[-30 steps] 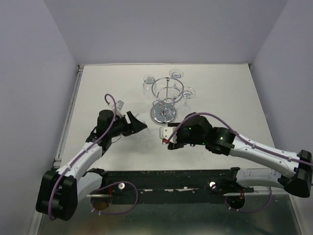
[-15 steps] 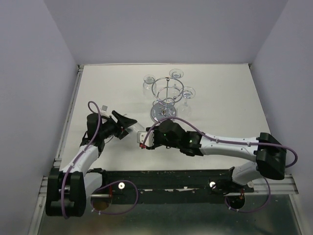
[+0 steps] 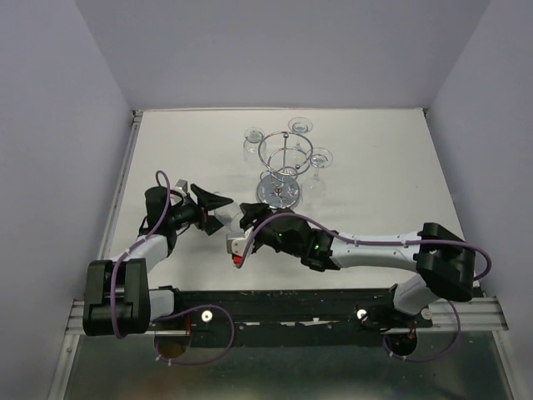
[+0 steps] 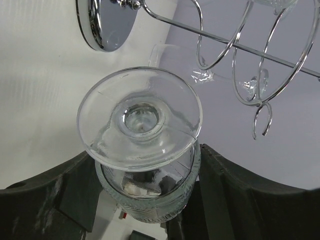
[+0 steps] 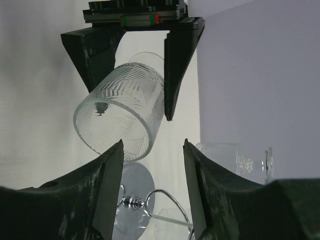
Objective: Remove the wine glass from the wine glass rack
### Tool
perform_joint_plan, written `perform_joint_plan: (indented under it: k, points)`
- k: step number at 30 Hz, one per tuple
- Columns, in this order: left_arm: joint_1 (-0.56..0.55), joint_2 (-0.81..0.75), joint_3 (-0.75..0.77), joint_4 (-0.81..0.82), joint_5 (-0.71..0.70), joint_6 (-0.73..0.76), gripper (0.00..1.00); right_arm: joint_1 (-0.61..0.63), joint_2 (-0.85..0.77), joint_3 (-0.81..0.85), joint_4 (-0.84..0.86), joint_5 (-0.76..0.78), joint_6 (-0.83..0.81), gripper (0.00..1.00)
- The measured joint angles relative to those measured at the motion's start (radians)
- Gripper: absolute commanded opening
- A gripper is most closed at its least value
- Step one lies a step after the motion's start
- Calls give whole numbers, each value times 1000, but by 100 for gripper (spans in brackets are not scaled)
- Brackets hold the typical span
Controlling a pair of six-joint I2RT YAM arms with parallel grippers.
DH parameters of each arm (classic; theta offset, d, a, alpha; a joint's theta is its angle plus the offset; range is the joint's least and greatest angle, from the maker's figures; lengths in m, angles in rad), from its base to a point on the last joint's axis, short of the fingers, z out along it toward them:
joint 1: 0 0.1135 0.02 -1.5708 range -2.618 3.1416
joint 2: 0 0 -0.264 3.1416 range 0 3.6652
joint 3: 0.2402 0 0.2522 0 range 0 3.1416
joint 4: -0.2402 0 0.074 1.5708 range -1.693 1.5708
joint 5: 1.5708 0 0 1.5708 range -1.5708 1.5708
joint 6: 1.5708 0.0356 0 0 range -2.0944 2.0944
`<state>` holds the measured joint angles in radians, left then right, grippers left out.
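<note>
My left gripper (image 4: 148,167) is shut on the ribbed bowl of a clear wine glass (image 4: 140,120), whose round foot points toward the camera. In the top view this gripper (image 3: 218,212) holds the glass (image 3: 223,218) left of and nearer than the chrome rack (image 3: 280,171). My right gripper (image 5: 151,148) faces the glass's open rim (image 5: 117,122) and stands open, with nothing between its fingers. The rim lies just beyond its left fingertip (image 5: 114,152). From above, the right gripper (image 3: 242,216) sits close beside the left one.
Three more glasses hang from the rack's ring: one at back left (image 3: 253,138), one at the back (image 3: 301,127), one on the right (image 3: 321,158). The rack's mirrored base (image 5: 132,200) lies behind my right fingers. Grey walls close in the white table (image 3: 375,167).
My right arm has swung left across the table until its gripper faces the left one. The left gripper has drawn back leftward with the glass in it.
</note>
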<state>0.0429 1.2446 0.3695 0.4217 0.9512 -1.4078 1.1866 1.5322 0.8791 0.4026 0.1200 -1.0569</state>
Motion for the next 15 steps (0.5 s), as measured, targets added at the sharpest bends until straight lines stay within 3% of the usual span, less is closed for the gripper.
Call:
perform_joint_plan:
  k: [11, 13, 15]
  points:
    - [0, -46, 0, -105, 18, -52, 0, 12, 97, -7, 133, 6, -184, 56]
    - [0, -49, 0, -118, 18, -56, 0, 11, 109, -8, 163, 7, -202, 52]
    - [0, -49, 0, -125, 19, -58, 0, 12, 122, -8, 188, 8, -217, 40]
